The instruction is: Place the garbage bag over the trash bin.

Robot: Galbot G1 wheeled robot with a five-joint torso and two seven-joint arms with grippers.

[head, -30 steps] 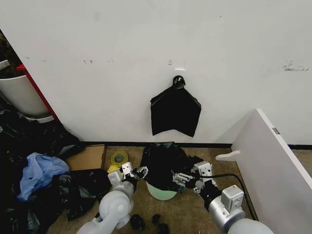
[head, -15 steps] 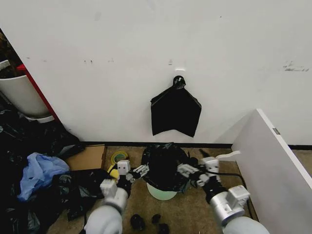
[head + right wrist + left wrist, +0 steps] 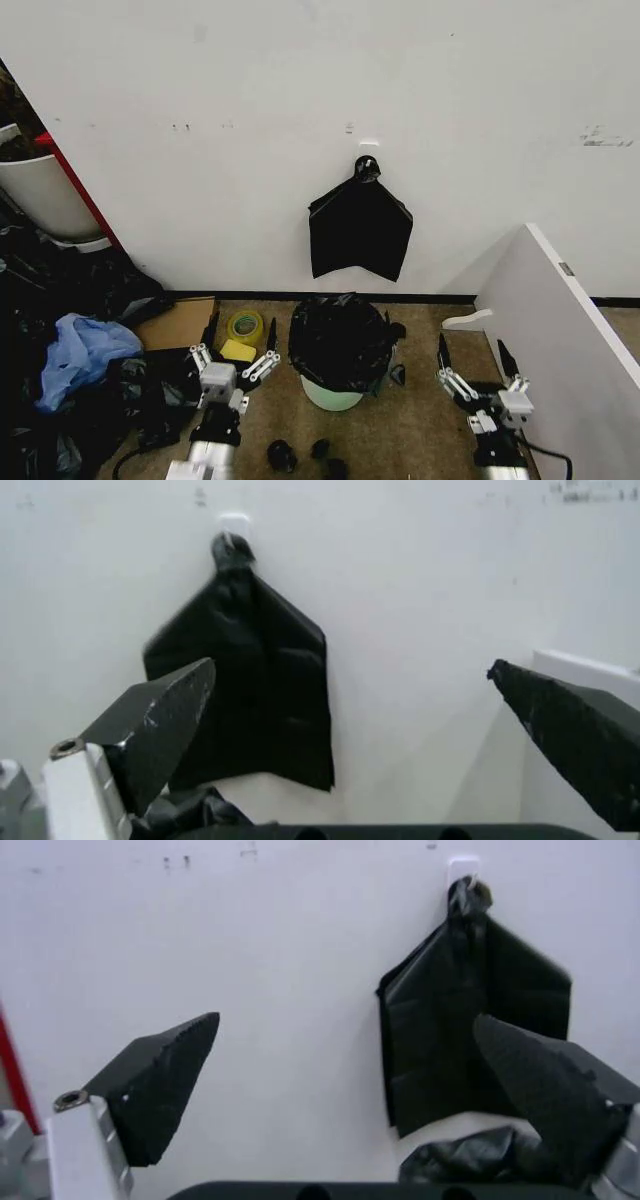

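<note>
The glossy black garbage bag [image 3: 340, 342] drapes over the top of the trash bin [image 3: 331, 397], whose pale greenish lower part shows beneath it on the floor. My left gripper [image 3: 239, 337] is open and holds nothing, a little to the left of the bin and apart from the bag. On the bin's right, my right gripper [image 3: 473, 357] stands open and holds nothing. In the left wrist view the open left gripper [image 3: 345, 1022] faces the wall, with a crinkled edge of the garbage bag [image 3: 470, 1164] low between its fingers. The right wrist view has the right gripper [image 3: 350, 666] just as wide open.
A flat black bag bundle [image 3: 360, 230] hangs from a wall hook above the bin. Dark bags with blue plastic [image 3: 80, 350] pile at the left below a white tub [image 3: 40, 195]. Cardboard [image 3: 180, 322] and a yellow tape roll [image 3: 244, 325] lie nearby. A white panel [image 3: 560, 330] slants at the right.
The left gripper has opened wider, and both grippers have drawn back from the bin toward me. The bag stays draped over the bin.
</note>
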